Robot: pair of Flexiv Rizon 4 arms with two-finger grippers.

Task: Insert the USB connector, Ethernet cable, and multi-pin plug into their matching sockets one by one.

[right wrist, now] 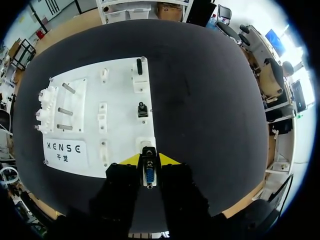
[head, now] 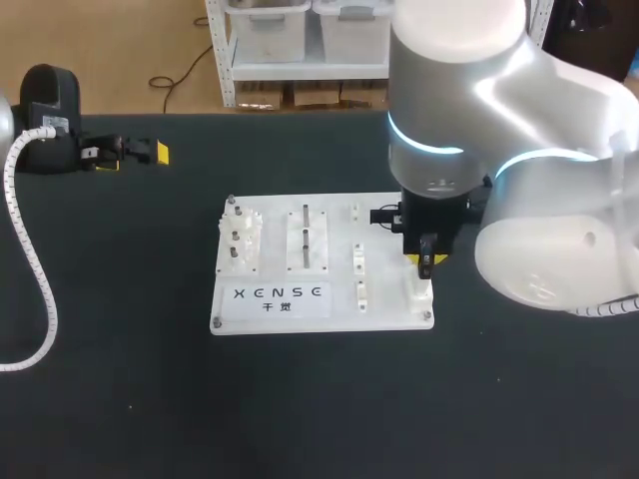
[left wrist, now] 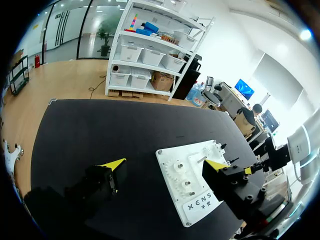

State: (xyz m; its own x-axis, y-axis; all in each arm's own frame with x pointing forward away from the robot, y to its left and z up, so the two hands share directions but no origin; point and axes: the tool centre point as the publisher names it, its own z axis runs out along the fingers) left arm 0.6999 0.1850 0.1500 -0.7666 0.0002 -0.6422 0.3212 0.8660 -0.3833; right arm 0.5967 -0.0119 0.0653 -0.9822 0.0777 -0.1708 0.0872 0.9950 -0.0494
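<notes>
The white socket board [head: 319,311] lies mid-table. My right gripper [head: 425,261] stands over its near right corner, shut on the multi-pin plug [right wrist: 149,175], a small metal-faced connector held between the yellow tips of that gripper [right wrist: 149,161]. Just ahead of the plug sits a white socket block [right wrist: 145,145]. Farther along the same row of the board [right wrist: 120,100], a black connector [right wrist: 142,109] and another black plug [right wrist: 139,65] sit in their white holders. My left gripper [head: 130,152] rests at the far left of the table; its fingers stand wide open around nothing [left wrist: 166,164].
White gears [head: 240,244] and upright metal pegs [head: 306,235] fill the board's left half, with small white clips [head: 359,261] in the middle. A white coiled cable [head: 30,249] hangs from my left arm over the table's left side.
</notes>
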